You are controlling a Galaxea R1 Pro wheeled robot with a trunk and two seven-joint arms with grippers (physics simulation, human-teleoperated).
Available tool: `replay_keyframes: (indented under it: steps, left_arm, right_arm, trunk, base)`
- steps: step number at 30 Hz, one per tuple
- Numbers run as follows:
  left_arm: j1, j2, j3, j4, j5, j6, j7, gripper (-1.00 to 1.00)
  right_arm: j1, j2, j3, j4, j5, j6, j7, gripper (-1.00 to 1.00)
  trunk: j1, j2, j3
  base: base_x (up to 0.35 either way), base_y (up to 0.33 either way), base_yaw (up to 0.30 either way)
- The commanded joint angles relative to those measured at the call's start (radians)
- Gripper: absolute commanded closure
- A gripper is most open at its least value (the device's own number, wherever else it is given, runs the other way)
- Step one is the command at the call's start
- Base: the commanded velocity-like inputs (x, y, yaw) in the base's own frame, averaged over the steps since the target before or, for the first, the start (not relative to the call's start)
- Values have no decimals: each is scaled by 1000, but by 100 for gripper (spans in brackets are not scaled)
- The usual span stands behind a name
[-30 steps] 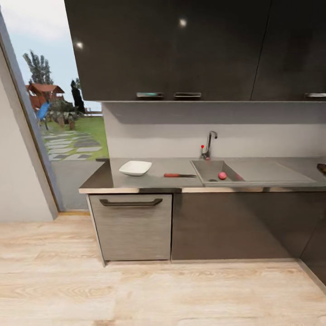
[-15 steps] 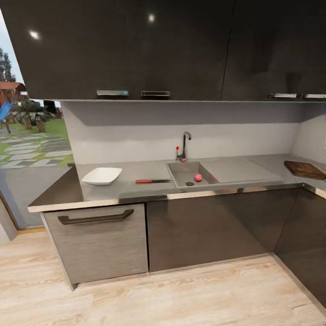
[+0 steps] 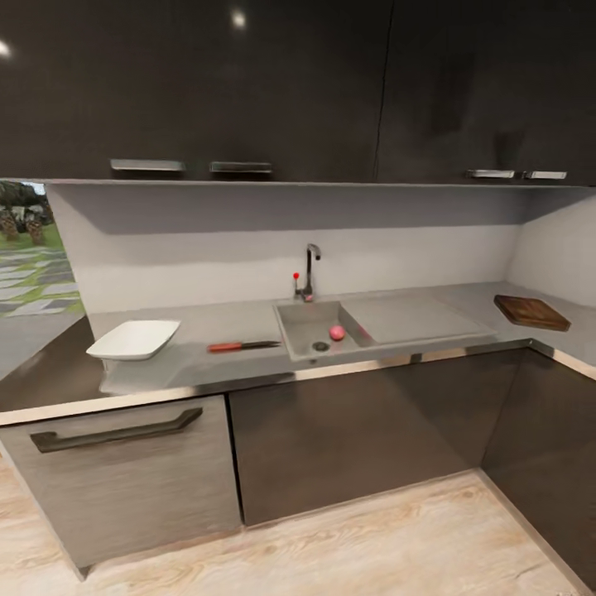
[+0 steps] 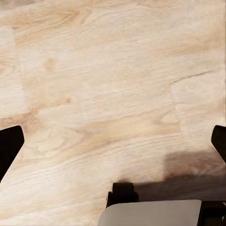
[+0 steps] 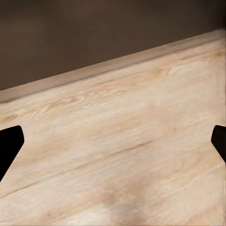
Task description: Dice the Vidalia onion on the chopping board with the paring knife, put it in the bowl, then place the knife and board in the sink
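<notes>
The Vidalia onion (image 3: 337,333), a small pinkish-red ball, lies in the steel sink (image 3: 301,319) beside the dark drain. On the grey countertop (image 3: 207,372), left of the basin, rests the red-handled paring knife (image 3: 242,346). Further left stands the white bowl (image 3: 135,338). The dark brown chopping board (image 3: 531,312) lies at the far right, near the corner. My left gripper (image 4: 114,147) is open, its dark fingertips (image 4: 9,147) wide apart above the wooden floor. My right gripper (image 5: 114,146) is open too, over the floor near a dark cabinet base.
A chrome tap (image 3: 310,269) with a red-knobbed lever (image 3: 295,276) stands behind the basin, and a flat drainboard (image 3: 410,316) lies to its right. Dark cabinets run above and below the worktop. A drawer front with a long handle (image 3: 112,434) is at lower left.
The head camera has moved closer and turned right: the counter looms larger, the window has slid off to the left, and the whole chopping board has come into view. The things themselves have not moved.
</notes>
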Motion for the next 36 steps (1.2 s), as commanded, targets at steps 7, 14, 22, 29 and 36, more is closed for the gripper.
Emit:
replay_keyframes:
  steps: [7, 14, 22, 29, 36]
  left_arm:
    - [0, 0, 0, 0, 1, -2, -1, -100]
    - [0, 0, 0, 0, 1, -3, -1, -100]
    - [0, 0, -2, 0, 1, -4, -1, -100]
    - [0, 0, -3, 7, 1, -29, -1, -100]
    - [0, 0, -3, 15, 1, -40, -1, -100]
  right_arm:
    - [-1, 1, -2, 1, -1, -3, 0, -100]
    - [-1, 0, -2, 1, -1, -3, 0, -100]
    - [-1, 0, -2, 1, -1, -3, 0, -100]
    - [-1, -1, -2, 1, -1, -3, 0, -100]
    - [-1, 0, -2, 1, 0, -3, 0, -100]
  trunk:
    - [0, 0, -1]
    - [0, 0, -1]
    - [0, 0, -1]
    - [0, 0, -1]
    - [0, 0, -1]
  base:
    - [270, -122, -270]
    - [255, -78, -272]
    - [97, -8, -272]
    - [6, 0, -272]
    - [0, 0, -272]
